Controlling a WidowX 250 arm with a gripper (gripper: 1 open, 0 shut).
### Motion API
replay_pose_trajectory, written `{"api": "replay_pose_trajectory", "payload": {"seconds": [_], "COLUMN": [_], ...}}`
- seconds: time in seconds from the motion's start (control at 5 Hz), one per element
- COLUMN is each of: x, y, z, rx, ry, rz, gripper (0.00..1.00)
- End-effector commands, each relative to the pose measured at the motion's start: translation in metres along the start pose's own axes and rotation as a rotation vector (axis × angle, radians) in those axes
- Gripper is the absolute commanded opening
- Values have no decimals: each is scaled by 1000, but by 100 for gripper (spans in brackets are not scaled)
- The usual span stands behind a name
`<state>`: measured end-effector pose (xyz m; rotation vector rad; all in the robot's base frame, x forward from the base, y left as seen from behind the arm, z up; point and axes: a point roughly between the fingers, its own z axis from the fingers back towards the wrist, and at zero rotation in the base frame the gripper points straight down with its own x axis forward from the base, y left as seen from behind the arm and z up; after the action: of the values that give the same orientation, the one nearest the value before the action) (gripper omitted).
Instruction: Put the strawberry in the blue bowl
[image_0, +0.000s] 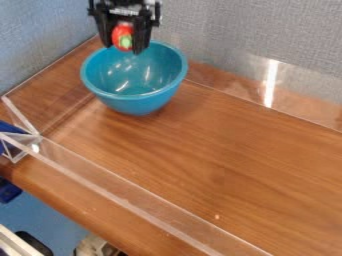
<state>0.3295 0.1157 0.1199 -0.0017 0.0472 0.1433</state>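
We had the gripper (124, 30) clenched on the strawberry (123, 39) above the far rim of the blue bowl (134, 103), near the table's (221, 150) far left corner, presumably so it could drop inside.

Bowl (131, 85) obstructing the table's (214, 150) far side; wide bare wood beside and nearer.

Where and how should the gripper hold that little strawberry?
Probably best across the middle of the strawberry, coming from above: it is small and rounded, so fingers either side of its body can close around it. The gripper already has it much that way, pointing down over the far part of the blue bowl.
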Motion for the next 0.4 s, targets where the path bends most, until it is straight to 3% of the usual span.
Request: {"api": "replay_pose_trajectory", "payload": {"seconds": [0.0,0.2], "x": [8,12], "y": [7,7], "z": [9,0], "rx": [22,27], "ry": [-52,-34], "rz": [8,7], "gripper": [0,100]}}
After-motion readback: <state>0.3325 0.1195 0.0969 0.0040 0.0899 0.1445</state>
